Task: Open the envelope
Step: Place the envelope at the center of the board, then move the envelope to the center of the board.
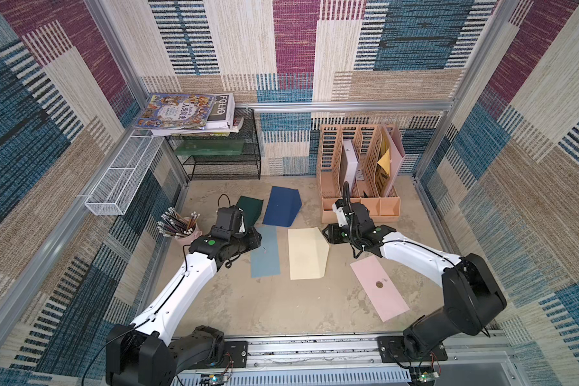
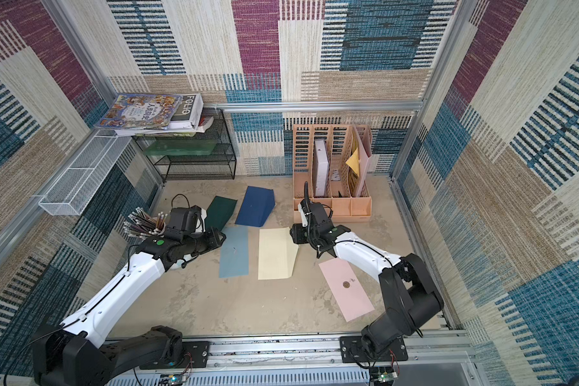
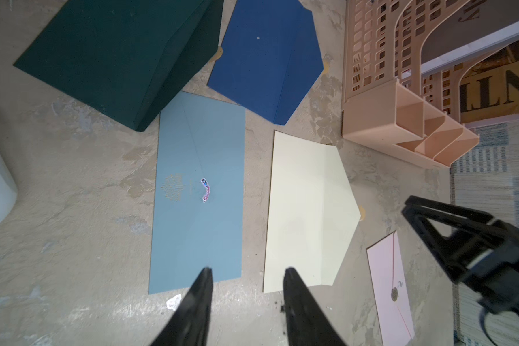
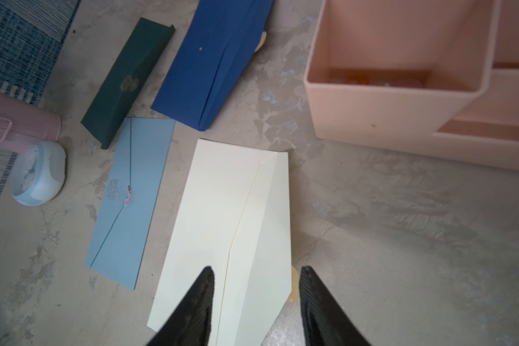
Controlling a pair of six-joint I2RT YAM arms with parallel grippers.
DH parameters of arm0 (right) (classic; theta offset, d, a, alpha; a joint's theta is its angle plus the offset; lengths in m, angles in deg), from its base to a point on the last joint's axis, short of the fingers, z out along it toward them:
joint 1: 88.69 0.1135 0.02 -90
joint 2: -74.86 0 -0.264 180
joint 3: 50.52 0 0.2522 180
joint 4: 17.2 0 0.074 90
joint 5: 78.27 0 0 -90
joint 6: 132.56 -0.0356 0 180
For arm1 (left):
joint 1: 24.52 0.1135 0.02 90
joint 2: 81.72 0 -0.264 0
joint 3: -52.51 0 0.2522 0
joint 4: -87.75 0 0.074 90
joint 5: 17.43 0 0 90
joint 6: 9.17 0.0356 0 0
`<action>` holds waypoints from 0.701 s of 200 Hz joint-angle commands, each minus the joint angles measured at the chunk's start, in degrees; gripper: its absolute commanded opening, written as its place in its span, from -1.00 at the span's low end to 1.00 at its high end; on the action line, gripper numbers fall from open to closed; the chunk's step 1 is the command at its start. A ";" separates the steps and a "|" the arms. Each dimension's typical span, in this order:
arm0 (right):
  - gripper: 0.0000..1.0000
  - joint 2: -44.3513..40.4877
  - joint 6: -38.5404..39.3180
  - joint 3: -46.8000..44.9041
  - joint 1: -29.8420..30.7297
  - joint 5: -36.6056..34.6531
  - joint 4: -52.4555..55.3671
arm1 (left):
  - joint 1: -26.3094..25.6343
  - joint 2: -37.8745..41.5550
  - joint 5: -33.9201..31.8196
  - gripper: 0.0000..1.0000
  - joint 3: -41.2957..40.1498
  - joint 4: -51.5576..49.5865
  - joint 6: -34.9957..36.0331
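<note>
At the far left, a pink cup of pencils point(image 1: 181, 224) stands by the wall. Just right of it the left gripper point(image 3: 247, 277) hovers at the far end of the light blue paper envelope point(image 1: 264, 251), its jaws spread with nothing between them. That envelope lies flat and sealed, a small pink sticker at its flap tip, long axis running near to far. Beyond it lie a dark green envelope point(image 1: 250, 209) and a navy blue envelope point(image 1: 282, 206), both with flaps turned out.

In the middle of the beige tabletop point(image 1: 281, 307) lies the cream paper envelope point(image 1: 306, 253), long axis also near to far, parallel to the blue one and just right of it. Its triangular flap is folded out and points right, toward the right gripper point(image 4: 256, 277). That gripper's jaws stand apart, straddling the flap's tip; whether either finger touches the paper is hard to tell.

Further right, nearer the arm's base, a pale pink envelope point(image 1: 380, 287) with a round seal lies askew. A peach plastic file organiser point(image 1: 360, 200) stands at the far right.
</note>
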 commanded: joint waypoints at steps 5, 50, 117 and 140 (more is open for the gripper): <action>0.00 -0.72 0.07 2.76 1.84 -1.18 0.23 | 0.87 -2.98 1.29 -0.16 -1.74 3.29 -0.78; -0.11 10.60 -0.95 11.13 7.47 3.30 -0.92 | 1.60 -14.44 5.09 -0.19 -2.58 9.49 -1.40; -0.13 14.32 -1.97 11.95 10.16 4.80 -1.80 | 1.51 -27.26 10.12 -0.29 -2.19 14.40 -3.24; -0.13 14.32 -1.87 11.22 10.30 5.18 -1.97 | 1.42 -27.70 9.91 -0.29 -4.21 14.87 -3.94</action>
